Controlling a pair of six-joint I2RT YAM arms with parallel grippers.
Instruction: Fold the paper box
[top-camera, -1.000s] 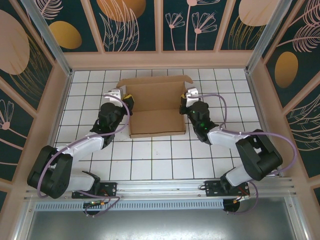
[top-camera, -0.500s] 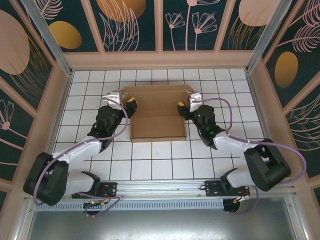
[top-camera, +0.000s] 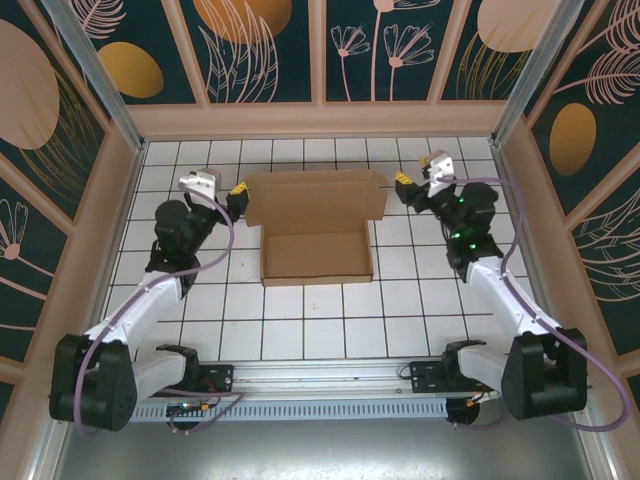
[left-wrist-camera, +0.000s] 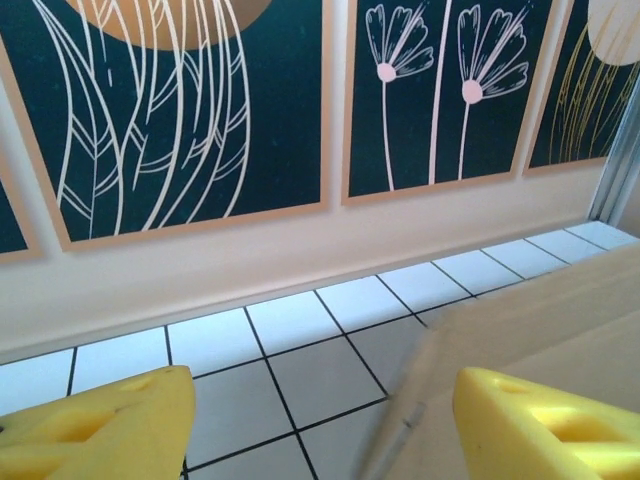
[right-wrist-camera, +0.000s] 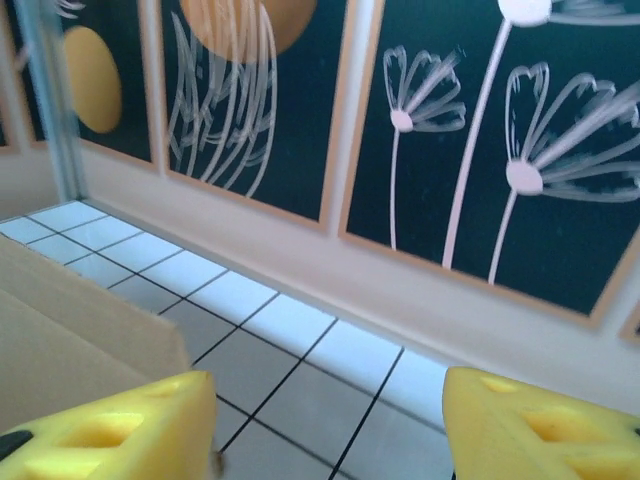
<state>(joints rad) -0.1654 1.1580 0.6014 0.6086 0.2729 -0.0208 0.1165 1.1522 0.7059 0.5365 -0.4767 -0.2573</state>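
Note:
The paper box (top-camera: 316, 228) is brown cardboard lying in the middle of the tiled floor, with a wider panel at the back and a narrower part at the front. My left gripper (top-camera: 234, 193) hovers just off the box's back left corner, open. Its yellow fingertips (left-wrist-camera: 100, 430) stand wide apart, and the box's edge (left-wrist-camera: 520, 330) reaches in beside the right one. My right gripper (top-camera: 405, 184) sits off the back right corner, open as well. Nothing lies between its fingertips (right-wrist-camera: 540, 420), and the paper box (right-wrist-camera: 60, 320) shows at the left, behind the left fingertip.
White tiles with black joints cover the floor (top-camera: 330, 320). Patterned walls close it in at the back (top-camera: 320, 60) and on both sides. An aluminium rail (top-camera: 330, 380) runs along the near edge by the arm bases.
Both grippers have opened and let go of the box's sides. Each arm has swung outward and back, to the box's far corners. The box's back panel has changed its lie.

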